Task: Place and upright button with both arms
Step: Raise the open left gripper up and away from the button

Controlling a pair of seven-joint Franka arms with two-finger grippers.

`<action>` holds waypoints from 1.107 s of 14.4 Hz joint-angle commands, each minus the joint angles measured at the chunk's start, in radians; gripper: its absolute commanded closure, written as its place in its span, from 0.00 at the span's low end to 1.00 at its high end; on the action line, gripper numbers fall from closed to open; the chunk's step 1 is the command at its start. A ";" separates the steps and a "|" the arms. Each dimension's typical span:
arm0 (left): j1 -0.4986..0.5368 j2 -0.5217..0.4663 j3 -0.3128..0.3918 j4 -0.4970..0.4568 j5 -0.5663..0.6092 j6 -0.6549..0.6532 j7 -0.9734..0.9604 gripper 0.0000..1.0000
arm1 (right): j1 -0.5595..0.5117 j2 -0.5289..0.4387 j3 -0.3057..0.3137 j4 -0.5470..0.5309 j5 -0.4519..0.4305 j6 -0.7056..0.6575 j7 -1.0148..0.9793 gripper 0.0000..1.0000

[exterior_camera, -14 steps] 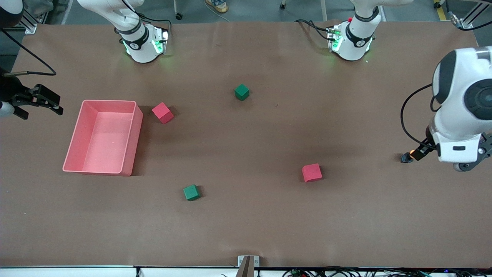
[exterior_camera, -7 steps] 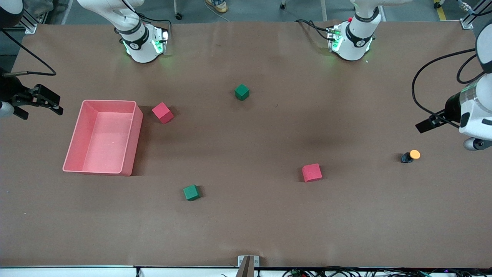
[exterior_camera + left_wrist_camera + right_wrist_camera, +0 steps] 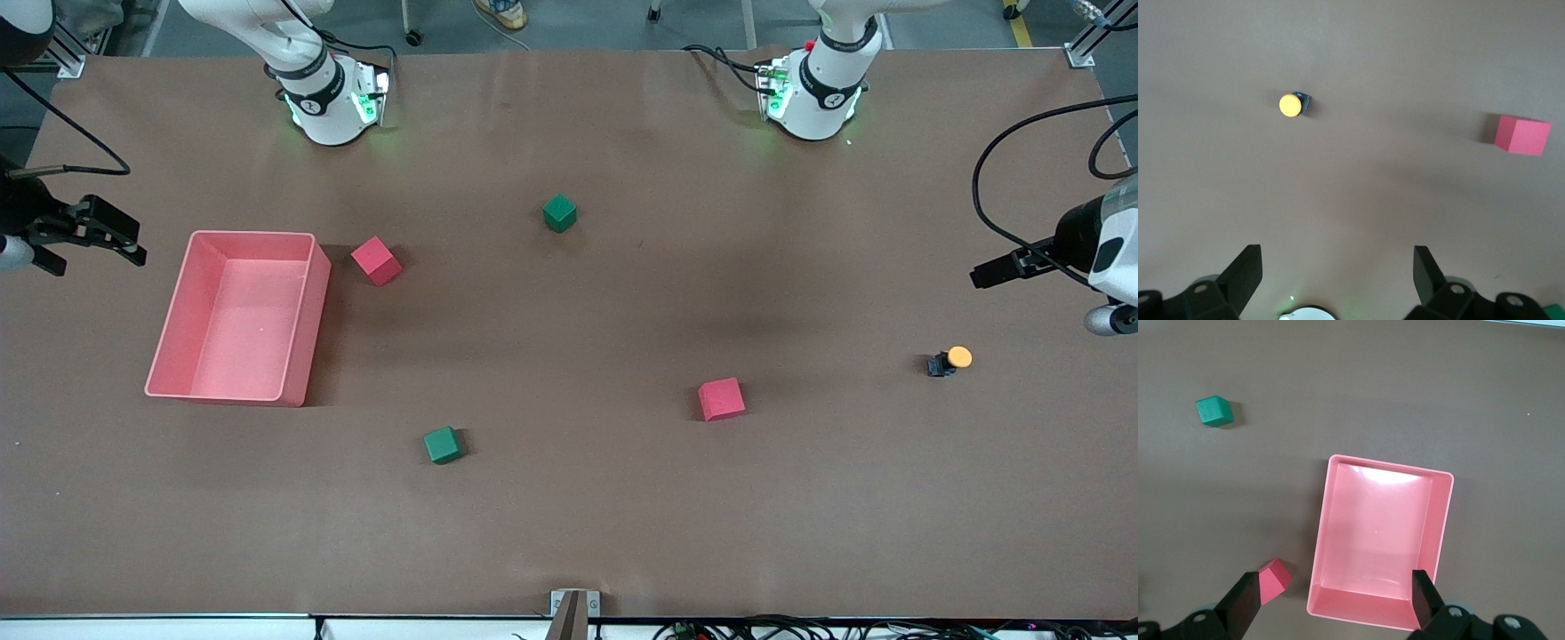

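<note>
Toward the left arm's end of the worktop (image 3: 569,533), the front view shows the button (image 3: 951,361) standing clear of everything, orange cap up, with a red cube (image 3: 721,398) well apart from it toward the middle. The left hand (image 3: 1005,268) hangs in the air over the worktop edge at that end, above the button and not touching it. The right hand (image 3: 107,233) waits over the right arm's end, just beside a pink bin (image 3: 307,329). A second red cube (image 3: 375,260) lies beside the bin, one green cube (image 3: 559,212) sits nearer the bases, and another green cube (image 3: 442,444) lies nearer the camera. No readable writing or brand is made out on any item. From the left wrist view, the left hand (image 3: 1337,270) is released, its fingers (image 3: 1245,270) spread wide with nothing between them; the button (image 3: 1293,105) and the red cube (image 3: 1521,135) lie on the worktop below. From the right wrist view, the right hand (image 3: 1331,600) is likewise released and holds nothing, over the pink bin (image 3: 1441,520), with a red cube (image 3: 1275,579) and a green cube (image 3: 1214,411) in sight.
</note>
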 commanded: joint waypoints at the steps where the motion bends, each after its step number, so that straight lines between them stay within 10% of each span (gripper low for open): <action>1: 0.007 0.003 -0.004 0.024 -0.022 -0.023 0.078 0.00 | 0.001 -0.006 -0.001 -0.009 -0.014 -0.003 -0.006 0.00; 16: 0.001 -0.040 -0.042 0.022 -0.065 -0.066 0.101 0.00 | -0.014 -0.006 -0.005 -0.012 -0.014 -0.017 -0.007 0.00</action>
